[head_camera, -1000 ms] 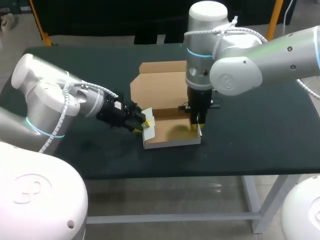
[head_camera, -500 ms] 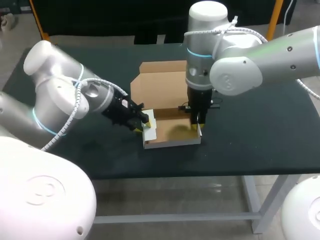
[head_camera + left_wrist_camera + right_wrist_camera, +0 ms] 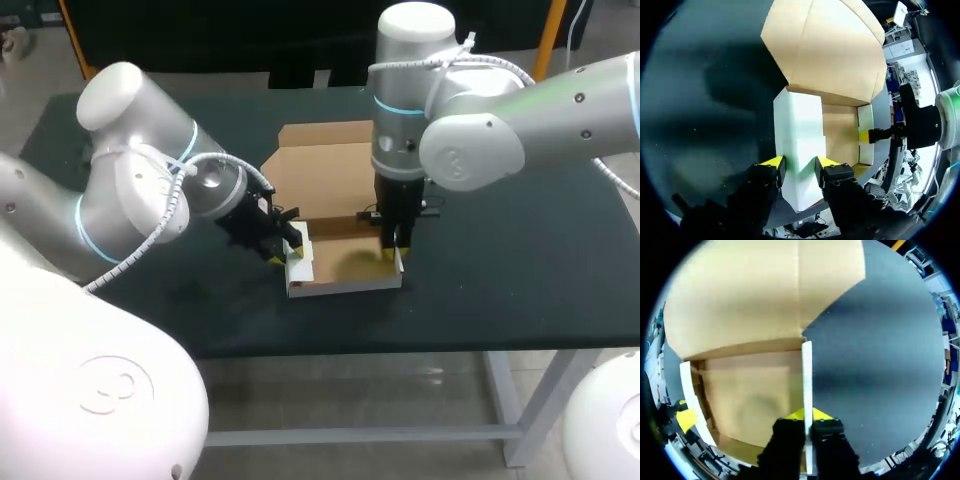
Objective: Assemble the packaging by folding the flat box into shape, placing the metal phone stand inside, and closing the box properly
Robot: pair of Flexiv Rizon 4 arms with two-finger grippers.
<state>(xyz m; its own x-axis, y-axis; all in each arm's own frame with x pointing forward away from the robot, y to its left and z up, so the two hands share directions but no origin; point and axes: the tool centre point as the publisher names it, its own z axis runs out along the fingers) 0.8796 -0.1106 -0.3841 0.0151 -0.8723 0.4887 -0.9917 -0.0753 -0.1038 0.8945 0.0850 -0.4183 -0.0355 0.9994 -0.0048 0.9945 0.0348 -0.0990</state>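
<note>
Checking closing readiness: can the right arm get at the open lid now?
Likely not at once: its pincer is shut on the box's right wall, though the lid behind lies uncovered.

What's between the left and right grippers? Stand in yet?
Only the bare cardboard floor of the box lies between left gripper and right gripper; no stand there. Head and left wrist views show it.

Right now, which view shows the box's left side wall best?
Left wrist view: the left side wall stands large, between the left claw's part-open fingers. Head view shows it small, half behind that claw. Right wrist view catches just a thin strip.
</note>
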